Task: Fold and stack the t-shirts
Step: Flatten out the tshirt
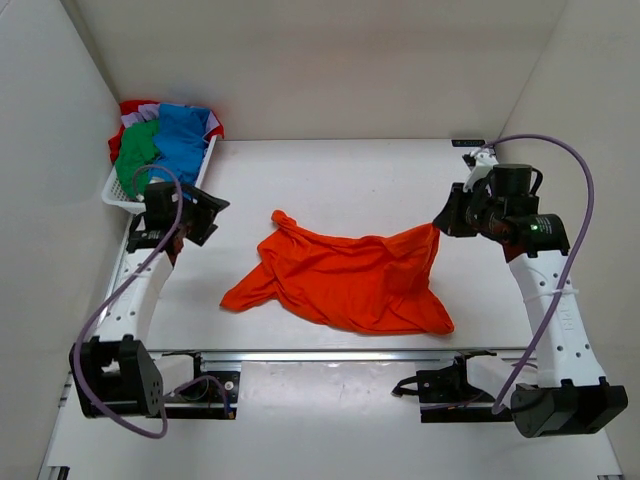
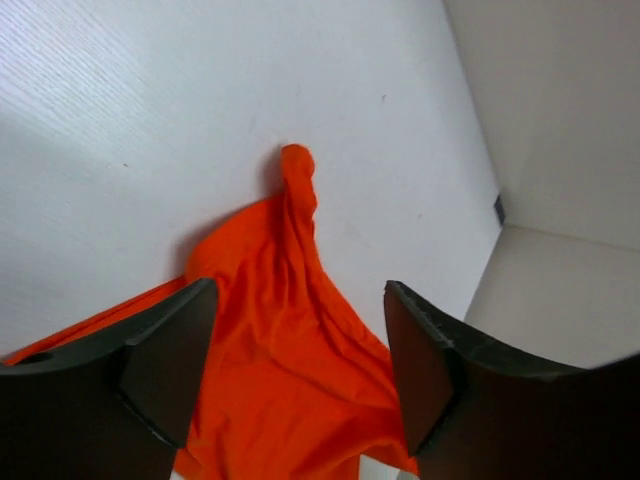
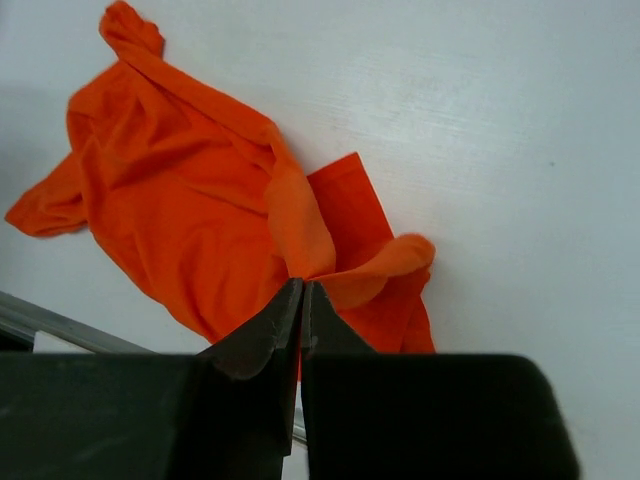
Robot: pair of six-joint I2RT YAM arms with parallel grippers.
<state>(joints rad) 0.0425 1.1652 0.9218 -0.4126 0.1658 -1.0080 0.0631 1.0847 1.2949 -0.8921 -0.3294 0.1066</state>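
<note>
An orange t-shirt lies crumpled in the middle of the table; it also shows in the left wrist view and the right wrist view. My right gripper is shut on the shirt's right corner and holds that corner lifted, the cloth pinched at its fingertips. My left gripper is open and empty, hovering left of the shirt with the cloth seen between its fingers. Blue, green and red t-shirts sit piled in the basket.
A white plastic basket stands in the far left corner against the white walls. A metal rail runs along the near table edge in front of the arm bases.
</note>
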